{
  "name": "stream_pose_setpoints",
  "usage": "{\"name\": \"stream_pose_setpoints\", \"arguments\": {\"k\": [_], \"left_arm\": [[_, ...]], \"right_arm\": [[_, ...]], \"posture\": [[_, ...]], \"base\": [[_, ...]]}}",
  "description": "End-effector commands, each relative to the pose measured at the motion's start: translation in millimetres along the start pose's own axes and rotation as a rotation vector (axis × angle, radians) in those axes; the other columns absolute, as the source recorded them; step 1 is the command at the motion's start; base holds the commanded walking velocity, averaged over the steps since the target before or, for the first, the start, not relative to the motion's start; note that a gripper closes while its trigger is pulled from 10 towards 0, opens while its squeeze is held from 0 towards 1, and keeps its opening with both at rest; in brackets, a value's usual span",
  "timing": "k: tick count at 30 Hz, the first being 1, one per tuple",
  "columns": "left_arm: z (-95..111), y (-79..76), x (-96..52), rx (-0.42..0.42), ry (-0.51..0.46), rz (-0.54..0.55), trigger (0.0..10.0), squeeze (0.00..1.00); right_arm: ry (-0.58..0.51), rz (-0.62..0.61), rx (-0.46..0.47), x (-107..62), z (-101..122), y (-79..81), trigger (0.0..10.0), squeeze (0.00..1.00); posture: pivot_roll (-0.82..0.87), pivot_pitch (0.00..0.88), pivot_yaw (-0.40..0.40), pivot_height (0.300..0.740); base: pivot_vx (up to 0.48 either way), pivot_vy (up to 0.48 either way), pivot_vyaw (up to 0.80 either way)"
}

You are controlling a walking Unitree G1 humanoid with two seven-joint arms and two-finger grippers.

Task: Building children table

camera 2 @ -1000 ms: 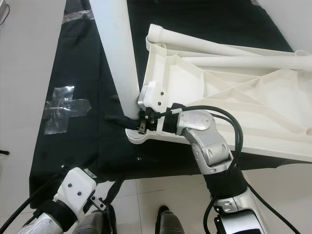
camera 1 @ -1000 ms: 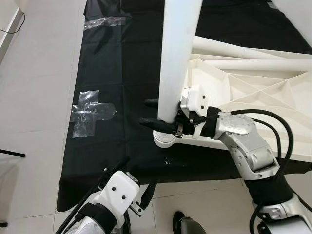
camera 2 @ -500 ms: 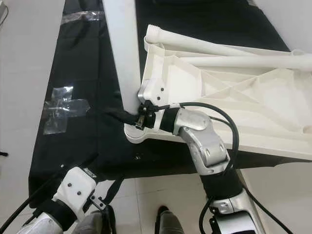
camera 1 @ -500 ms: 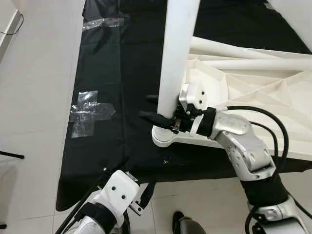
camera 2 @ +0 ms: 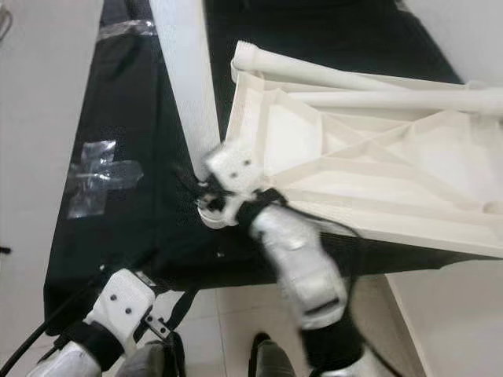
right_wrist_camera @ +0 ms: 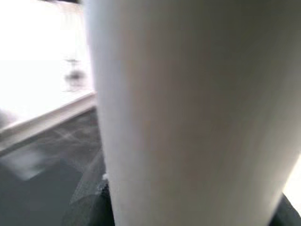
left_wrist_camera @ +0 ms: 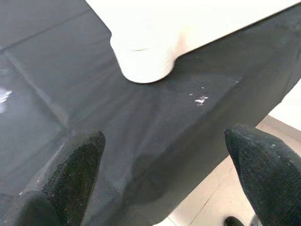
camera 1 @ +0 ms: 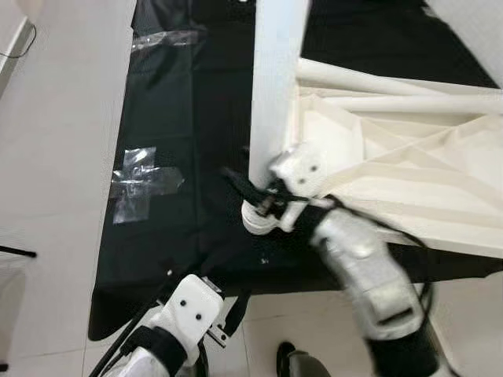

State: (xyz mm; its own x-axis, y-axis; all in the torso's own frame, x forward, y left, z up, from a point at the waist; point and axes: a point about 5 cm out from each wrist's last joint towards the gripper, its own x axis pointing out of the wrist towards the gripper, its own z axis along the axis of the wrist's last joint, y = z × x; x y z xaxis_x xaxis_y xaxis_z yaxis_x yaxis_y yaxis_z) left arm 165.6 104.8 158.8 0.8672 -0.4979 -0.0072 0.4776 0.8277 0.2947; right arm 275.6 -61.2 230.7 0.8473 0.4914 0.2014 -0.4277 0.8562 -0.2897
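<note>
Two grippers are showing; I am seeing the right gripper (camera 1: 250, 194) clamping the upright white table leg (camera 1: 275, 94) just above the corner socket (left_wrist_camera: 142, 63) of the overturned tabletop (camera 2: 377, 173) on the black sheet (camera 1: 189, 118); the left gripper (left_wrist_camera: 164, 165) is hanging with fingers spread apart.

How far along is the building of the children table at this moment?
Done: the white tabletop lies upside down on the black sheet. In hand: the right gripper holds one upright leg at the corner socket. Left: two more legs lie loose on the tabletop. The left gripper is open, idle.
</note>
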Motion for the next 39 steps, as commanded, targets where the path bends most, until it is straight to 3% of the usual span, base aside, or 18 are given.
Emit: {"name": "stream_pose_setpoints", "arguments": {"k": [1, 4, 8, 12, 18, 22, 24, 26, 27, 31, 35, 37, 39], "left_arm": [[-4, -2.8, -1.2, -0.01, 0.016, -0.008, 10.0, 0.0], [-5, -2.3, -0.1, -0.005, 0.015, -0.001, 10.0, 0.0], [-5, -2.2, 0.2, -0.005, 0.014, 0.0, 10.0, 0.0], [-6, -1.1, 1.2, -0.002, 0.01, 0.004, 10.0, 0.0], [-6, -0.6, 2.1, -0.001, 0.008, 0.005, 10.0, 0.0], [-7, 0.0, 3.4, 0.001, 0.008, 0.002, 10.0, 0.0], [-8, 0.5, 4.4, 0.002, 0.007, 0.001, 10.0, 0.0], [-8, 0.6, 4.8, 0.003, 0.006, 0.001, 10.0, 0.0], [-9, 0.9, 5.5, 0.004, 0.006, 0.001, 10.0, 0.0], [-10, 1.1, 5.9, 0.005, 0.006, 0.001, 10.0, 0.0], [-10, 0.9, 6.4, 0.006, 0.005, 0.0, 10.0, 0.0], [-11, -0.1, 6.8, 0.006, 0.003, -0.001, 10.0, 0.0], [-11, -0.6, 6.9, 0.006, 0.002, -0.001, 10.0, 0.0]], "right_arm": [[0.267, -0.064, 0.003, -11.1, -46, -2.3, 10.0, 0.0], [0.307, -0.104, 0.095, -5.6, -50, -2.1, 10.0, 0.0], [0.316, -0.121, 0.105, -4.5, -51, -2.3, 10.0, 0.0], [0.344, -0.209, 0.177, -3.3, -50, -0.8, 10.0, 0.0], [0.325, -0.216, 0.223, -2.1, -47, -0.9, 10.0, 0.0], [0.233, -0.189, 0.279, 2.5, -38, -2.5, 10.0, 0.0], [0.101, -0.134, 0.304, 9.4, -19, -8.4, 10.0, 0.0], [0.066, -0.117, 0.284, 11.1, -13, -10.9, 10.0, 0.0], [0.014, -0.09, 0.23, 13.2, -5, -14.0, 10.0, 0.0], [-0.045, -0.018, 0.206, 14.1, 5, -12.8, 10.0, 0.0], [-0.089, 0.094, 0.147, 13.5, 11, -7.2, 10.0, 0.0], [-0.116, 0.237, 0.078, 13.8, 12, -0.5, 10.0, 0.0], [-0.124, 0.281, 0.068, 14.0, 11, 0.1, 10.0, 0.0]], "posture": [[0.02, 0.333, -0.032, 0.74], [0.02, 0.327, -0.034, 0.74], [0.02, 0.322, -0.035, 0.74], [0.02, 0.317, -0.034, 0.74], [0.02, 0.313, -0.028, 0.74], [0.02, 0.309, -0.025, 0.74], [0.02, 0.3, -0.022, 0.74], [0.02, 0.299, -0.022, 0.74], [0.02, 0.297, -0.022, 0.74], [0.02, 0.288, -0.02, 0.74], [0.02, 0.28, -0.021, 0.74], [0.03, 0.272, -0.023, 0.74], [0.03, 0.271, -0.024, 0.74]], "base": [[0.0, 0.0, 0.0], [0.0, 0.0, 0.0], [0.0, 0.0, 0.0], [0.0, 0.0, 0.0], [0.0, 0.0, 0.0], [0.0, 0.0, 0.0], [0.0, 0.0, 0.0], [0.0, 0.0, 0.0], [0.0, 0.0, 0.0], [0.0, 0.0, 0.0], [0.0, 0.0, 0.0], [0.0, 0.0, 0.0], [0.0, 0.0, 0.0]]}}
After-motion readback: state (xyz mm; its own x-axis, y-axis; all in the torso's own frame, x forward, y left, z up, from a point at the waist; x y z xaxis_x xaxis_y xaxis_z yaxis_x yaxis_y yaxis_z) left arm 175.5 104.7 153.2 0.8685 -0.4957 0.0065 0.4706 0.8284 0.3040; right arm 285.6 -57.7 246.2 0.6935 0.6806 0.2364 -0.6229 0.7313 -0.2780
